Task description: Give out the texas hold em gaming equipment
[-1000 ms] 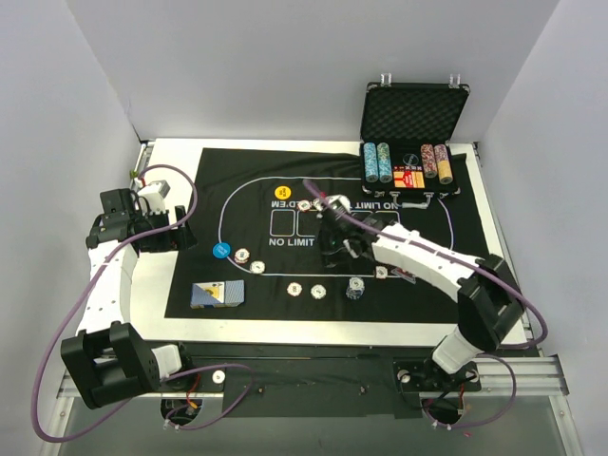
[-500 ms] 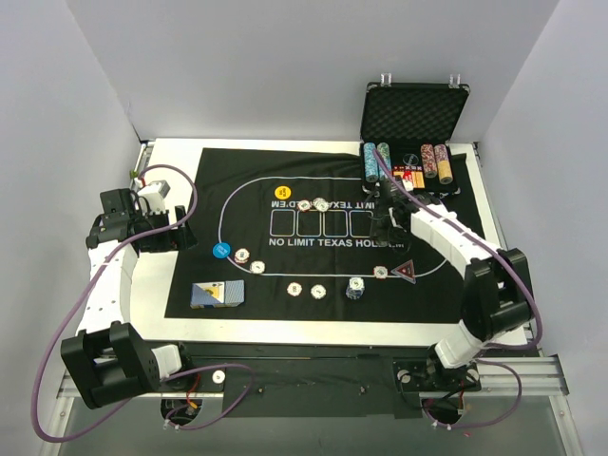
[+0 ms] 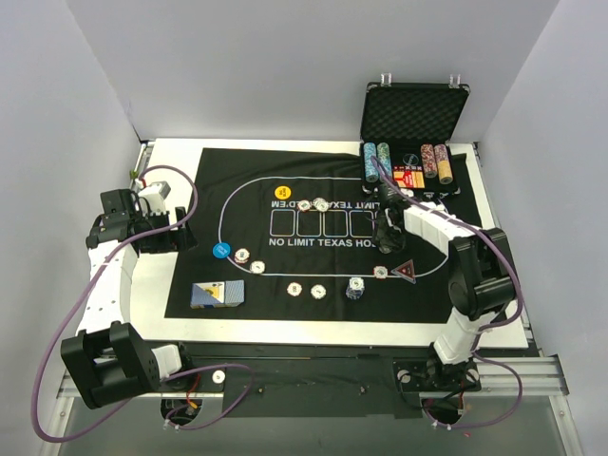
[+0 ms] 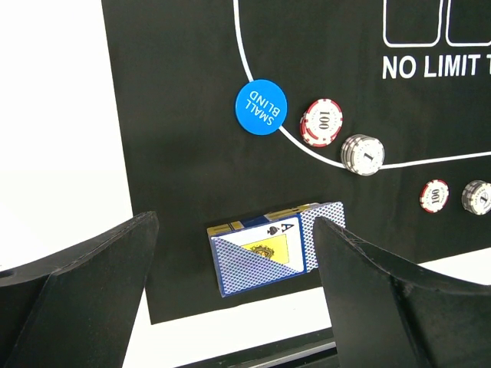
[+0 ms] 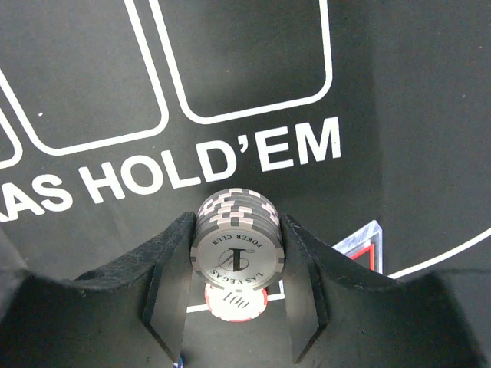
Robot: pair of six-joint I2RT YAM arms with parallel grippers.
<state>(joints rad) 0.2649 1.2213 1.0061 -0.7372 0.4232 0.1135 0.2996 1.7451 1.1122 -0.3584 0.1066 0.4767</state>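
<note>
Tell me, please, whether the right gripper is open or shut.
Shut on a chip stack: the right gripper's fingers press both sides of it.

The left arm [image 3: 104,285] rises from its base at 7 o'clock in the top view toward 12 o'clock, wrist bent toward 3 o'clock. The left gripper [image 4: 238,230] hangs with jaws spread wide, holding nothing. The right arm [image 3: 429,224] folds at its elbow at 4 o'clock and reaches toward 10 o'clock. The right gripper [image 5: 236,253] clamps a stack of poker chips [image 5: 234,211] between its 2 fingers [image 5: 173,276].
</note>
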